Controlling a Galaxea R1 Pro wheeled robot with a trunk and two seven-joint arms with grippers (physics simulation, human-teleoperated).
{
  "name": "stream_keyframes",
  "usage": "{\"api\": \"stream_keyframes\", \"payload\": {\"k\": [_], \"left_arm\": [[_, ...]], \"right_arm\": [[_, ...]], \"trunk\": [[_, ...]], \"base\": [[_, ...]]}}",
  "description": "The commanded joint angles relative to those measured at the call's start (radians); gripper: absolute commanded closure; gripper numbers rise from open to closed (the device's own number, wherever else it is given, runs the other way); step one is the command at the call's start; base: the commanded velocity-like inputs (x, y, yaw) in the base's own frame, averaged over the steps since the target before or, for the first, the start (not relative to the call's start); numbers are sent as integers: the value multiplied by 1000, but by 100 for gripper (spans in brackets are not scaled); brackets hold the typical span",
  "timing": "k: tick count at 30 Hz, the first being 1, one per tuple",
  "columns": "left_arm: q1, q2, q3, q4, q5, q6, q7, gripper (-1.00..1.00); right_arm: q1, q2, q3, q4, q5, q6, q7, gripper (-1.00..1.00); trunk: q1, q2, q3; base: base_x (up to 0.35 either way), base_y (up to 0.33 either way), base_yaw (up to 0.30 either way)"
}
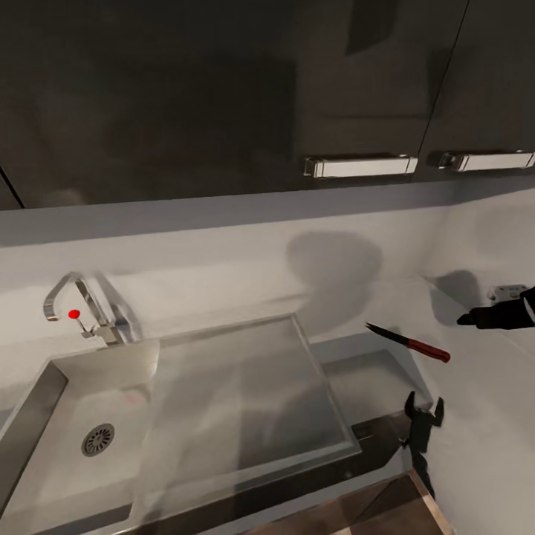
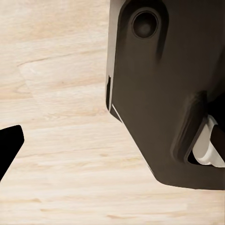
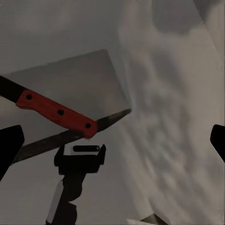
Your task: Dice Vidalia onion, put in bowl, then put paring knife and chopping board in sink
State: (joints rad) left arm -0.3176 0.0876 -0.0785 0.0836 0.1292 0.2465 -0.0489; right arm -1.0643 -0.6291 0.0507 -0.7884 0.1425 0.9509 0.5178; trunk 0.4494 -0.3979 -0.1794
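Note:
The paring knife [image 1: 407, 342] has a slim dark blade and a red handle. It sits over the grey countertop [image 1: 371, 379] just right of the sink's drainboard [image 1: 245, 394]. My right gripper [image 1: 468, 319] reaches in from the right edge, a short way from the handle end, open and holding nothing. In the right wrist view the knife [image 3: 58, 112] is ahead, between the spread fingers of the right gripper [image 3: 112, 145]. The sink [image 1: 74, 416] shows its drain and faucet. The onion, chopping board and bowl are out of view. The left wrist view shows one dark fingertip [image 2: 9, 150] at the frame's edge over pale wood floor.
Glossy black upper cabinets [image 1: 223, 96] with chrome handles hang above the pale wall. A small black two-pronged piece [image 1: 423, 423] sticks up by the counter's front edge, below the knife. A dark robot body part [image 2: 164, 93] is close to the left wrist camera.

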Motion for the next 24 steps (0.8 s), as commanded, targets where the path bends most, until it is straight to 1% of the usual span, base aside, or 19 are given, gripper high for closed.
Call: {"api": "stream_keyframes", "payload": {"k": [1, 2, 4, 6, 8, 9, 10, 12, 15, 19, 22, 24], "left_arm": [[-1, -1, -9, 2, 10, 2, -4, -100], [-1, -2, -9, 2, 10, 1, -4, -100], [-1, -2, -9, 2, 10, 1, -4, -100], [-1, -3, -9, 2, 10, 1, -3, -100], [-1, -3, -9, 1, 10, 1, -3, -100], [-1, -4, -9, 1, 10, 1, -3, -100], [-1, -5, -9, 1, 10, 0, -3, -100], [-1, -11, -9, 1, 10, 0, -2, -100], [-1, -15, -9, 1, 10, 0, -2, -100], [-1, -19, -9, 1, 10, 0, -2, -100], [-1, -19, -9, 1, 10, 0, -1, -100], [-1, -19, -8, 1, 10, 0, 0, -100]], "right_arm": [[-1, 6, 8, 0, 11, -4, 9, -100], [-1, 14, 16, 1, 11, -18, 9, -100], [-1, 21, 31, 1, 11, -38, 10, -100], [-2, 31, 82, 1, 11, -83, 13, -100], [-2, 35, 138, 1, 10, -112, 34, -100], [-2, 36, 165, 0, 9, -127, 69, -100], [-2, 36, 175, 0, 9, -136, 99, -100], [-2, 35, 186, -1, 12, -157, 179, -100], [-2, 34, 188, -1, 13, -170, 224, -100], [-1, 31, 188, -1, 13, -188, 251, -100], [0, 28, 189, 0, 13, -233, 259, -100], [0, 25, 189, 6, 13, -242, 260, -100]], "trunk": [[1, -2, -2], [1, -2, -2], [1, -2, -2], [1, -2, -2], [1, -2, -2], [1, -2, -2], [1, -2, -2], [1, -2, -2], [1, -2, -2], [1, -2, -2], [1, -2, -2], [1, -2, -2]], "base": [[11, 0, 0], [7, 0, 0], [5, 0, 0], [2, 0, 0], [1, 0, 0], [0, 0, 0], [0, 0, 0], [0, 0, 0], [0, 0, 0], [0, 0, 0], [0, 0, 0], [0, 0, 0]]}}
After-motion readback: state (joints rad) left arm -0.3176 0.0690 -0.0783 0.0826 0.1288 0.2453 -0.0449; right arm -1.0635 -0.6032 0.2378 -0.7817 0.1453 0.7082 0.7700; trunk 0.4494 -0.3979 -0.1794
